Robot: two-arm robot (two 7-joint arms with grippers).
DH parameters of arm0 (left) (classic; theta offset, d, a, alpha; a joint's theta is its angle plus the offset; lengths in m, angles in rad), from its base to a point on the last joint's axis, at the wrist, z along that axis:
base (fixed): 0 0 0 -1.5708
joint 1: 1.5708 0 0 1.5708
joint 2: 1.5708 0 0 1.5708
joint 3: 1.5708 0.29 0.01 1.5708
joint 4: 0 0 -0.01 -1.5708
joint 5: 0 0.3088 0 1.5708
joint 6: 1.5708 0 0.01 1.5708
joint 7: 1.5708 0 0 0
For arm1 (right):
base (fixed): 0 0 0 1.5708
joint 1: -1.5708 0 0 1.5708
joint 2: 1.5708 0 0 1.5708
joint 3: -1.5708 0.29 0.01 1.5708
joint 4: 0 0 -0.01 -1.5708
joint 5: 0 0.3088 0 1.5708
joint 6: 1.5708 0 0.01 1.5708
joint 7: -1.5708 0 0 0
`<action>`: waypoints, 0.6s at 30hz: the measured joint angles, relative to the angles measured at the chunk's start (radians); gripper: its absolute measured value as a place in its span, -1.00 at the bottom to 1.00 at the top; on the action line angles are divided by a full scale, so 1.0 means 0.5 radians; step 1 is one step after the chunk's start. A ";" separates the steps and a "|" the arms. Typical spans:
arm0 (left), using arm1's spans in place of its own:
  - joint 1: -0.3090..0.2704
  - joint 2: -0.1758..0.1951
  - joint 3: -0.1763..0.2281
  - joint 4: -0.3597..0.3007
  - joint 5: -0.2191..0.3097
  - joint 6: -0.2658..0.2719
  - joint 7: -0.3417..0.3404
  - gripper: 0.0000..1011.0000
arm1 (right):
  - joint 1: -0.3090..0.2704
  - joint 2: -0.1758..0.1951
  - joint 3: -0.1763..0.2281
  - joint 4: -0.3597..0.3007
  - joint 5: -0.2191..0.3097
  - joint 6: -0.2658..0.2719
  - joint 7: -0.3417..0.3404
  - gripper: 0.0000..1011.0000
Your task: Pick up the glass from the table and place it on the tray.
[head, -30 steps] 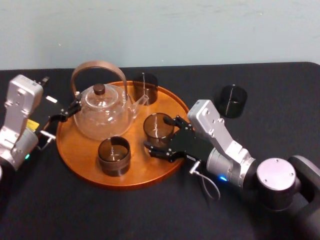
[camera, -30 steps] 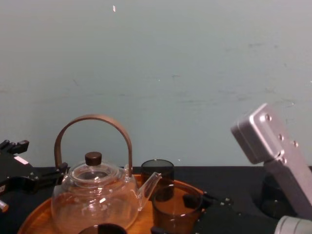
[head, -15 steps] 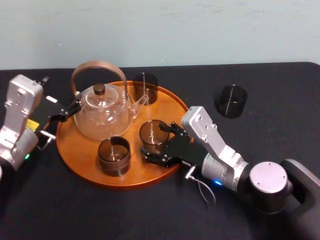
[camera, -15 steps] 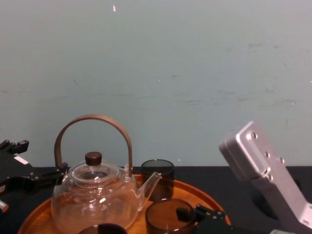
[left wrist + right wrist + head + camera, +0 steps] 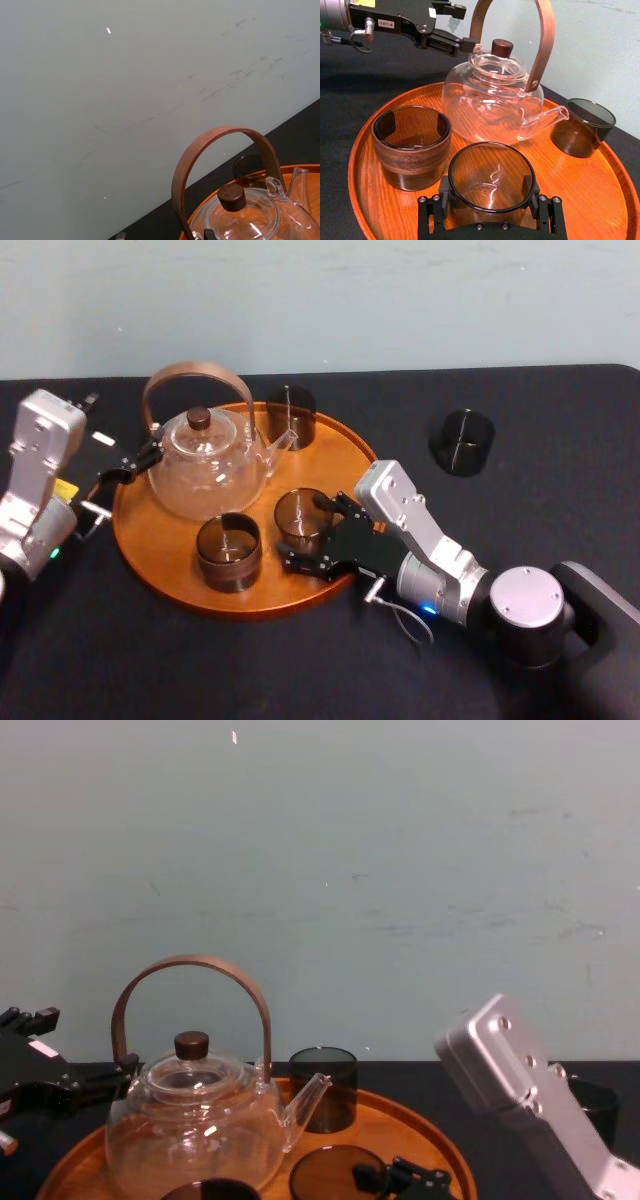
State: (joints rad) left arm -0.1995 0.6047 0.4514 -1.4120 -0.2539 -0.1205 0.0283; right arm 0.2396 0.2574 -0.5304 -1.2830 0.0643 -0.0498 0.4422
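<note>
**Glass gripped over the tray, its base out of sight**

From the head view, the right gripper (image 5: 305, 533) reaches in from the right across the near rim of the tray (image 5: 150, 565). It pinches the glass (image 5: 300, 513) between its two fingers. The glass is inside the tray's rim, just right of the wood-banded cup (image 5: 228, 552) and in front of the teapot (image 5: 205, 465).

The right wrist view adds the grip itself. One black finger (image 5: 444, 189) presses each side of the glass wall, and the gripper's body covers the bottom of the glass. Whether the base sits on the wood or hangs just above it cannot be told.

The chest view cuts the glass off at its lower edge, so little more than its mouth is seen.

The head view also takes in a dark cup (image 5: 290, 417) at the tray's far rim. A second dark cup (image 5: 462, 442) stands on the table (image 5: 560, 400), well off to the right. In the chest view the right arm half hides that second cup.

The left gripper (image 5: 461, 25) waits at the tray's left side. Its fingers are spread, with one tip close to the foot of the teapot's handle. Contact there is hard to make out.

The left wrist view gives the handle, the lid and the wall behind.
</note>
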 joint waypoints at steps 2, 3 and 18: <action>0.000 0.000 0.000 0.000 0.000 0.000 0.000 1.00 | 0.003 -0.006 -0.005 0.012 0.000 -0.006 0.003 0.82; 0.000 0.000 0.000 0.000 0.000 0.000 0.000 1.00 | 0.004 -0.007 -0.006 0.015 0.000 -0.008 0.004 0.82; 0.000 0.000 0.000 0.000 0.000 0.000 0.000 1.00 | 0.011 -0.019 -0.031 0.026 -0.012 -0.013 0.014 0.82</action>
State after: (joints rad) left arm -0.1995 0.6047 0.4514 -1.4120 -0.2539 -0.1205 0.0283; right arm 0.2452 0.2481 -0.5458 -1.2698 0.0582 -0.0561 0.4491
